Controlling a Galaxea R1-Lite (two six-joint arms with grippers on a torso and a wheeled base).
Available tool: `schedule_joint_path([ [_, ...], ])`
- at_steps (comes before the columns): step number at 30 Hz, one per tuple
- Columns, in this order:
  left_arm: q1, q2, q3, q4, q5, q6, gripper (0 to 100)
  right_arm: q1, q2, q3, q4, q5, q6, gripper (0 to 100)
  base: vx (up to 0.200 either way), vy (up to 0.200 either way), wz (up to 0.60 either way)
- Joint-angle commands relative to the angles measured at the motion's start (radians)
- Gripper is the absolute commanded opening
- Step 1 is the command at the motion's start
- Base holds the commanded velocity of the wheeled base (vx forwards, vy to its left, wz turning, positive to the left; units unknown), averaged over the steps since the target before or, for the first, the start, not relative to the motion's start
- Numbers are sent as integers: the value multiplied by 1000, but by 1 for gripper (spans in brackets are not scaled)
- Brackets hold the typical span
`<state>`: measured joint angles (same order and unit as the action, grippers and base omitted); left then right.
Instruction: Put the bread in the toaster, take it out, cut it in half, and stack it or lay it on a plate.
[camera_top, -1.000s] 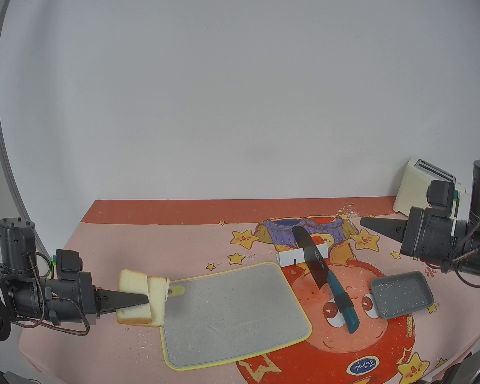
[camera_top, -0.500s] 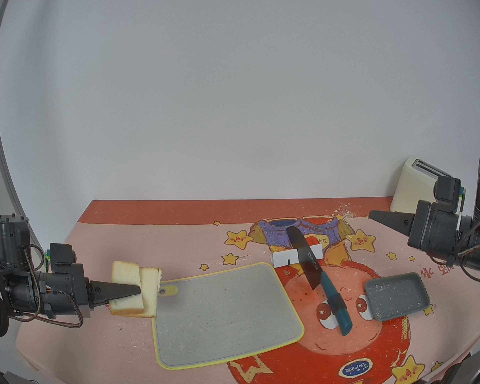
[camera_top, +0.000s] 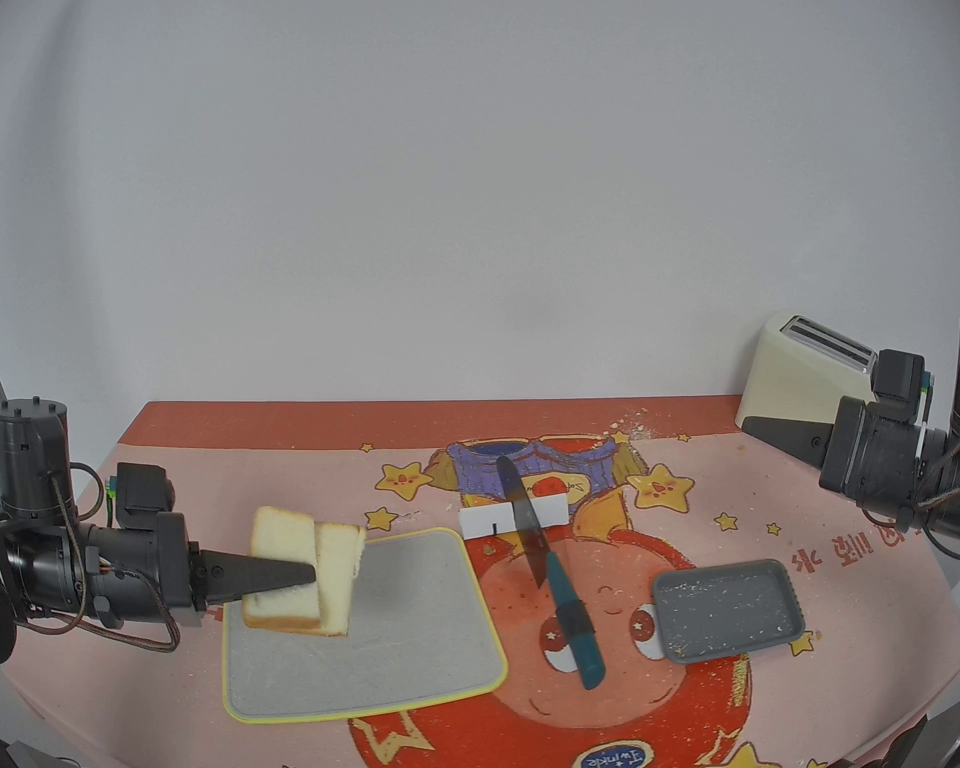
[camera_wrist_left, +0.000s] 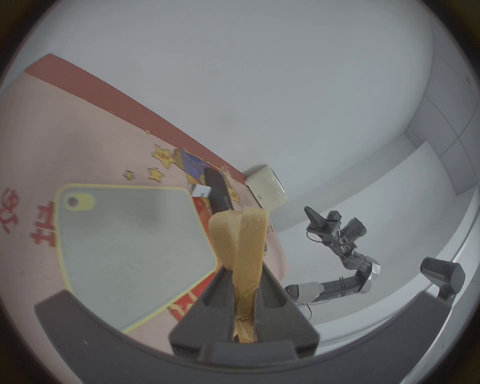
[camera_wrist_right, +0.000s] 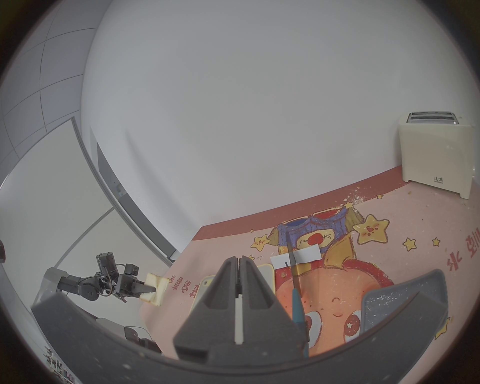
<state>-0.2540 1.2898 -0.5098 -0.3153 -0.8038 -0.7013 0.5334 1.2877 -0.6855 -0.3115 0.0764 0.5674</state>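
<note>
Plain white wall behind; table (camera_top: 250, 470) in a pink cartoon print with a red border along the far edge, crumbs scattered near 1 o'clock. Grey board (camera_top: 400, 650) with a yellow rim lying flat at 7 o'clock on the table.

Left gripper (camera_top: 305, 573) raised at 9 o'clock, arm roughly level, pointing toward 3 o'clock. Fingers (camera_wrist_left: 210, 305) drawn in tight on the bread (camera_top: 300, 590), gripped between both pads (two pale slices pressed face to face, held roughly flat). Bread over the board's 9 o'clock end; held well above the board. Seen from the left wrist, slices sticking out past the dark fingertips, board beyond them.

Knife (camera_top: 572, 632) just off the board at 3 o'clock, between board and plate (camera_top: 725, 612). Dark blade set on edge through the slot of a small white holder (camera_top: 480, 522), teal handle down on the table and pointing to 5 o'clock. Plate grey, rectangular, shallow, speckled with crumbs, at 4 o'clock on the table, well apart from the bread.

Cream toaster (camera_top: 790, 375) at 2 o'clock by the far edge, slots facing up. Right gripper (camera_top: 765, 430) raised at 3 o'clock, tip in front of the toaster's base in the head view. Both fingers pressed fully together, gripping nothing.
</note>
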Motion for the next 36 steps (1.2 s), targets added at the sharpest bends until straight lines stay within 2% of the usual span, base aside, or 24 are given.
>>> schedule_joint_path([
  [1,-94,62,-12,-4,9,-3,0,-18,4,0,0,2,0,0,0,-200,0],
  [17,-215,232,-113,-4,14,-9,0,-27,10,0,0,2,-1,0,0,-200,0],
  [21,-243,287,-133,-7,14,-9,0,-27,9,0,0,2,-1,0,0,0,0],
  [24,-278,375,-171,-5,55,-12,0,-27,9,0,0,2,-1,0,0,0,0],
  [26,-309,416,-194,-5,95,-27,0,-27,9,0,0,2,-1,0,0,0,0],
  [27,-309,416,-194,-5,95,-27,0,-27,9,0,0,2,-1,0,0,0,0],
  [28,-346,471,-228,-8,137,-63,0,-27,10,0,0,2,-1,0,0,0,0],
  [29,-360,490,-243,-8,147,-80,0,-27,10,0,2,2,-1,0,0,0,0],
  [34,-370,546,-317,-8,149,-132,0,-32,9,0,0,2,-1,0,0,0,0],
  [36,-370,566,-335,-8,143,-142,0,-36,10,0,0,2,-1,0,0,0,0],
])
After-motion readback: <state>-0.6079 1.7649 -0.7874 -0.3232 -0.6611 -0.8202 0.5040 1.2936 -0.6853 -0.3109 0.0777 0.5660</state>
